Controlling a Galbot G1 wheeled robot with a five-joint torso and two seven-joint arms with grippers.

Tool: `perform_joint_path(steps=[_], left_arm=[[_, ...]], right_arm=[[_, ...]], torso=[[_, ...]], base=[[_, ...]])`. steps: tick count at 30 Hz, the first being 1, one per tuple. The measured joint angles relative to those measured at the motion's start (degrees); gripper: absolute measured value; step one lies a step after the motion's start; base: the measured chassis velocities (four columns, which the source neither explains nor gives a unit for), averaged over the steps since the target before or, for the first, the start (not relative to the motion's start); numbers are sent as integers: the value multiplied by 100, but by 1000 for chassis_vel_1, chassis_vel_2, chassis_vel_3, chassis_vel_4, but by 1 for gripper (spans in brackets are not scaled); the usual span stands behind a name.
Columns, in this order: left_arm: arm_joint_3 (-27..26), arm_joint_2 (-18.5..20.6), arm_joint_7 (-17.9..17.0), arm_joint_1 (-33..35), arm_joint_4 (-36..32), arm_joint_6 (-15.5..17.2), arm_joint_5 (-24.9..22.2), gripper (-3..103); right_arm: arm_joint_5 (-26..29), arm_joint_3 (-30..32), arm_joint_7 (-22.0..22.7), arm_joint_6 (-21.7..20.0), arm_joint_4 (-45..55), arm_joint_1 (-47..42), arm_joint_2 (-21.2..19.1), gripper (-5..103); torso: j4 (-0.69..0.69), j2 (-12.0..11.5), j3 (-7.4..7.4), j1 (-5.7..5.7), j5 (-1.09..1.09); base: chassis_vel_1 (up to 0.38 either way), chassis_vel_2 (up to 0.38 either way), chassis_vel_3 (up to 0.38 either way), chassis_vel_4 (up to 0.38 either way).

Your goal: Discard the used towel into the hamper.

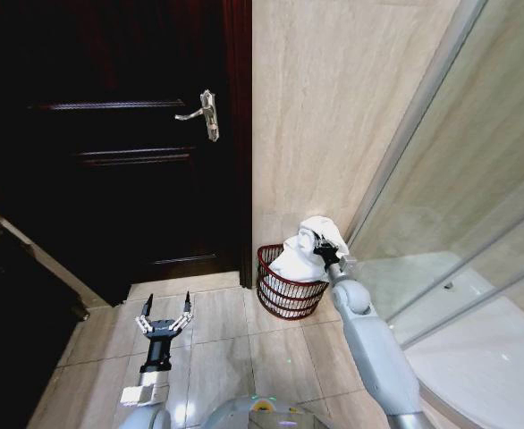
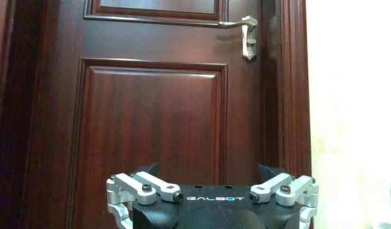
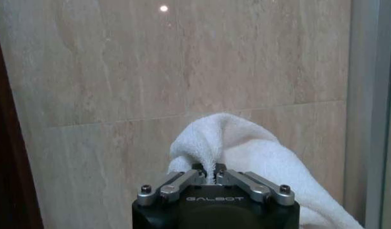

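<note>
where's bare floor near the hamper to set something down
Bare tile lies between the left gripper and the hamper, in front of the dark door. More lies on the robot's side of the hamper. The corner is crowded: the hamper sits against the wall by the glass panel, with the right gripper holding the white towel over it.

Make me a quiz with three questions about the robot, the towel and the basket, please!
1. Where is the hamper?
A. against the tiled wall beside the door
B. inside the shower
C. hanging on the door handle

2. What colour is the towel?
A. blue
B. white
C. green

3. What is the right gripper doing?
A. resting open on the floor
B. pinching the towel
C. holding the door handle

Answers: 1 A, it stands at the wall's foot by the dark door. 2 B, plainly white cloth. 3 B, its fingers close on a towel fold above the hamper.
</note>
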Motion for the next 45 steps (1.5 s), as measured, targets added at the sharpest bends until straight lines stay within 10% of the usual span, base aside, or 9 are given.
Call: perform_joint_path(steps=[6,24,33,45], left_arm=[[-5,0,-50,-52,-69,73,-29,100],[-23,0,-48,-245,34,155,-240,100],[-33,0,-54,-214,-16,158,-97,100],[-50,0,-139,-197,-75,199,43,100]], right_arm=[[-121,23,26,-138,54,-182,62,2],[-377,869,101,-482,2230,-1144,-208,68],[140,652,178,-761,2105,-285,-511,100],[-154,-75,74,-611,651,200,-168,100]], torso=[[0,-4,-3,-1,1],[-1,39,20,16,0],[0,50,28,22,0],[0,58,33,24,0]], base=[[0,0,0,0],[0,0,0,0],[0,0,0,0],[0,0,0,0]])
